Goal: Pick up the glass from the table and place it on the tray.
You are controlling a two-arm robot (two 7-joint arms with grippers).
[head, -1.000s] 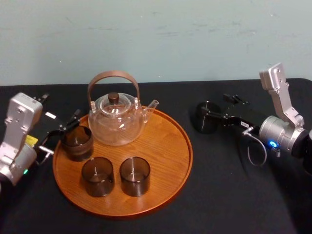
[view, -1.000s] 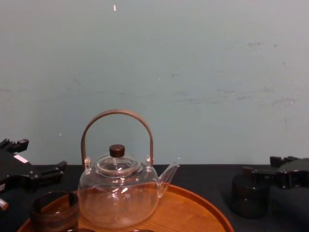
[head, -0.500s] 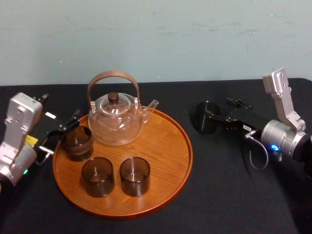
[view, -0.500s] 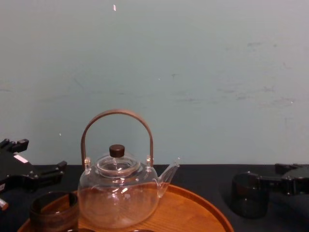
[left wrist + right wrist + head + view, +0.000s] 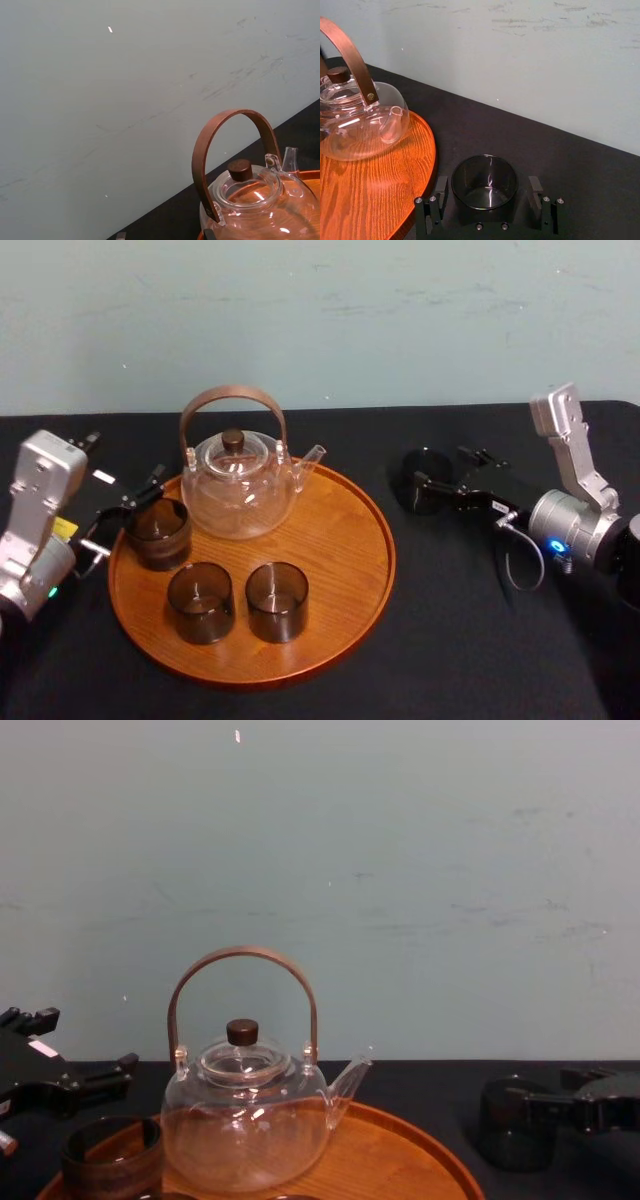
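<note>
The glass, a short dark tumbler, stands upright on the black table to the right of the tray. My right gripper is open and low around it. In the right wrist view the glass sits between the two fingers, with a small gap on each side. From the chest view the glass shows at the lower right with a finger across its rim. My left gripper rests open at the tray's left edge, beside another dark glass.
A clear glass teapot with a brown hoop handle stands at the back of the tray. Two more dark glasses stand at the tray's front. Black table lies open in front of the right gripper, and a pale wall is behind.
My right gripper has sunk lower around the glass, and its wrist has shifted slightly. The glass, the tray's contents and the left arm have not moved.
</note>
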